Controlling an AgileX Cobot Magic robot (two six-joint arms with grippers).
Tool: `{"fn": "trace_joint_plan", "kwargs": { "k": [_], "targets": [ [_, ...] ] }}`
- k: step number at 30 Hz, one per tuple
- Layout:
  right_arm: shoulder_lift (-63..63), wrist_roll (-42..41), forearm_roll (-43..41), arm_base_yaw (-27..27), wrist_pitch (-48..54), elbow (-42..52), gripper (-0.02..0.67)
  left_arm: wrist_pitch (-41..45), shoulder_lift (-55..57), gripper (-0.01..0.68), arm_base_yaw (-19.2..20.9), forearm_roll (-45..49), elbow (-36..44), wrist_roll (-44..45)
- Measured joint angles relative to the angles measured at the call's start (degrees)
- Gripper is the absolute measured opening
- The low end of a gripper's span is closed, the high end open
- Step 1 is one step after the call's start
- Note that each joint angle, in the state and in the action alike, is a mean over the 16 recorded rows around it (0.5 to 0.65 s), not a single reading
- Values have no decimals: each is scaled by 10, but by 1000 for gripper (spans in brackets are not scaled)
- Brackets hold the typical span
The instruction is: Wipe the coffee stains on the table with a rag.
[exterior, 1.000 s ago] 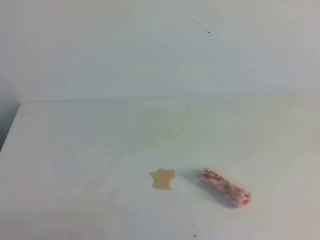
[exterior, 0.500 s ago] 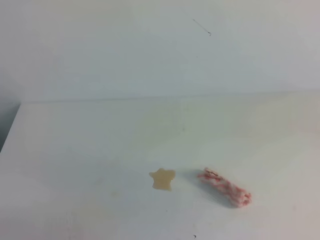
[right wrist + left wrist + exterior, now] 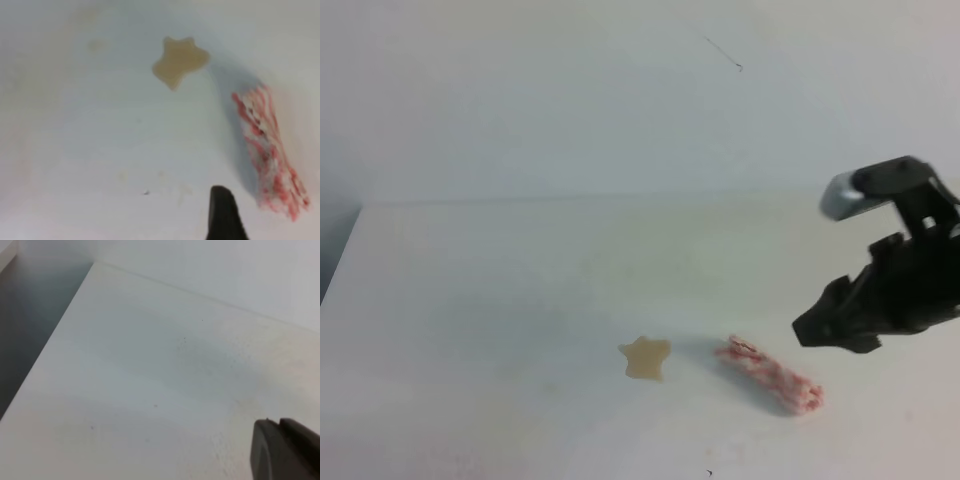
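The coffee stain [image 3: 644, 358] is a small tan star-shaped blotch on the white table [image 3: 500, 300], left of the rag [image 3: 770, 376]. The rag is a rolled pink, white and red cloth lying free. My right gripper [image 3: 820, 330] hovers just above and to the right of the rag, holding nothing. In the right wrist view the coffee stain [image 3: 179, 61] lies at the top and the rag [image 3: 267, 155] at the right. One dark finger [image 3: 223, 212] shows off-centre at the bottom, the other out of frame. My left gripper [image 3: 282, 450] shows only as a dark tip.
The table's left edge [image 3: 55, 335] drops to a dark gap. A pale wall [image 3: 620, 100] rises behind the table. Faint yellowish smears [image 3: 650, 260] mark the top beyond the stain.
The right arm has come into the exterior high view from the right and now hangs over the rag's right end. The rag and stain have not moved.
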Motion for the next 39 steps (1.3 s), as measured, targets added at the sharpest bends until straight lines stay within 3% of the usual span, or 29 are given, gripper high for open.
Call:
{"fn": "trace_joint_plan", "kwargs": {
  "k": [8, 13, 26, 39],
  "targets": [
    [131, 149, -168, 86, -53, -47, 401, 0, 0, 1, 0, 0, 0, 0],
    [202, 190, -204, 101, -51, -82, 336, 0, 0, 1, 0, 0, 0, 0],
    [300, 172, -117, 132, 4, -234, 26, 0, 0, 1, 0, 0, 0, 0],
    [363, 179, -73, 219, -19, -317, 1, 0, 0, 1, 0, 0, 0, 0]
  ]
}}
